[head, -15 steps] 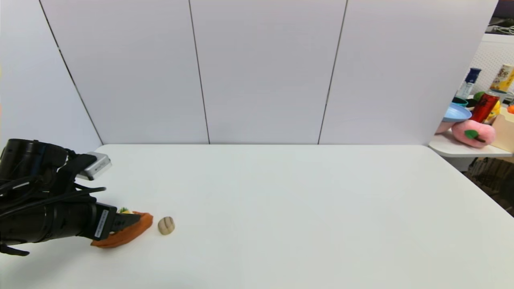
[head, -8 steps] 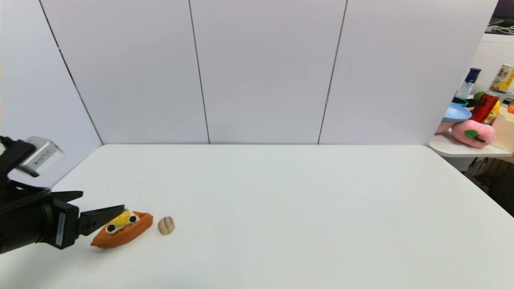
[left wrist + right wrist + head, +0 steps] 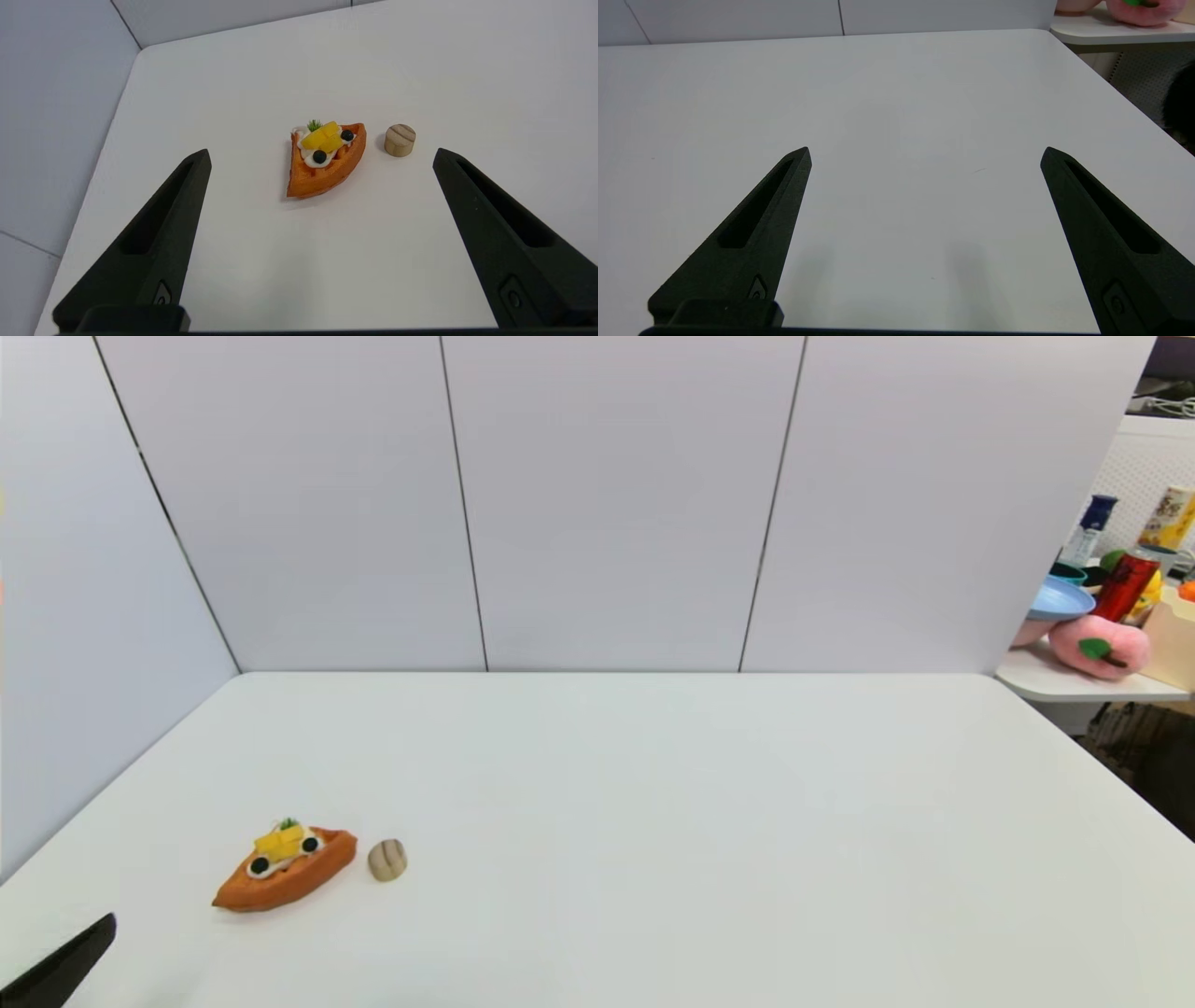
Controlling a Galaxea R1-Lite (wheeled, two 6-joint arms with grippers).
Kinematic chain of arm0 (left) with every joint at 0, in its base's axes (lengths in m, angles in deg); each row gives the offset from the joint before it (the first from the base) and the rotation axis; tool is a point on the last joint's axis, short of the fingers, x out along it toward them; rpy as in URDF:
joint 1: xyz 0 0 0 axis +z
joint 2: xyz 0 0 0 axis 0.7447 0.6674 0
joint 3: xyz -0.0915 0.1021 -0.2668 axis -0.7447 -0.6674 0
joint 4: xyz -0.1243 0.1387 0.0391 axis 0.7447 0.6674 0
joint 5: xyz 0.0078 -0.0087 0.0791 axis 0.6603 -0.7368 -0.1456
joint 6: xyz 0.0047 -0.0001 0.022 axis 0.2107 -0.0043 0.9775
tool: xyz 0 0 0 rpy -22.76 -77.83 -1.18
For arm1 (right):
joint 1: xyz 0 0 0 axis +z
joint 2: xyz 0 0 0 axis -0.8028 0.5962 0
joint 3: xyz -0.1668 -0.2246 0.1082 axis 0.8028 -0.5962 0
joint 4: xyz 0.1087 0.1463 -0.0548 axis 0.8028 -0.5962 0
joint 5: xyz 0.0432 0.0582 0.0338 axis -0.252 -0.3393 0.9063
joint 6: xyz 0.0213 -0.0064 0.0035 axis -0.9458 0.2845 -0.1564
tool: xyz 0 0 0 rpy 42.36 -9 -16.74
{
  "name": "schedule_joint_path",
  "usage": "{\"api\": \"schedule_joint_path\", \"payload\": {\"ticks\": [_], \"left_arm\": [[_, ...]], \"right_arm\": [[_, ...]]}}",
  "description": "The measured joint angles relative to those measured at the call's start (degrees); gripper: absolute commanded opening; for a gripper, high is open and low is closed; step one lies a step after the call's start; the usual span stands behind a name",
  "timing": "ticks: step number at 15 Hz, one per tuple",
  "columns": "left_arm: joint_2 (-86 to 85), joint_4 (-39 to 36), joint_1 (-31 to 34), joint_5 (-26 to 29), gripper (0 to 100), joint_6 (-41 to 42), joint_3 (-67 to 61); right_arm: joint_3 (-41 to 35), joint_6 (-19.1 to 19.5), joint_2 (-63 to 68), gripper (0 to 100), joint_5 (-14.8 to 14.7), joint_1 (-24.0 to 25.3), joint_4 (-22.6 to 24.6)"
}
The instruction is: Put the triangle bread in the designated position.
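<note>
My table [image 3: 653, 784] shows no printed mark, so I can't tell where the designated spot is; if it is not where the bread [image 3: 285, 868] now lies, near the left front corner, the task isn't finished. The bread rests flat, free of any grip, with a small round lump [image 3: 386, 860] just beside its point, apart from it.

My left gripper [image 3: 322, 154] hangs spread wide and empty, well back from the bread. Any new approach from here risks knocking the lump or nudging the bread askew.

My right gripper [image 3: 924, 154] is parked over bare table, also wide and empty.

In the head view only one left fingertip [image 3: 65, 963] shows at the bottom corner; the right arm is out of sight there.
</note>
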Motion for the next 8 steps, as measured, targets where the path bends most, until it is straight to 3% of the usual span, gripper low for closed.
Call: {"api": "schedule_joint_path", "payload": {"ticks": [3, 5, 8], "left_arm": [[-9.59, -4.43, -0.37, -0.57, 100, 0.1, -7.09], [-14.36, -9.31, -2.95, -3.8, 100, 0.16, -10.68], [-22.27, -9.03, -4.25, -8.24, 100, 0.11, -17.43]], "right_arm": [[0.0, 0.02, 0.0, 100, 0.0, 0.0, -0.02], [0.0, 0.05, 0.0, 100, 0.05, 0.0, 0.0], [-0.02, 0.02, 0.0, 100, 0.05, 0.0, 0.0]]}}
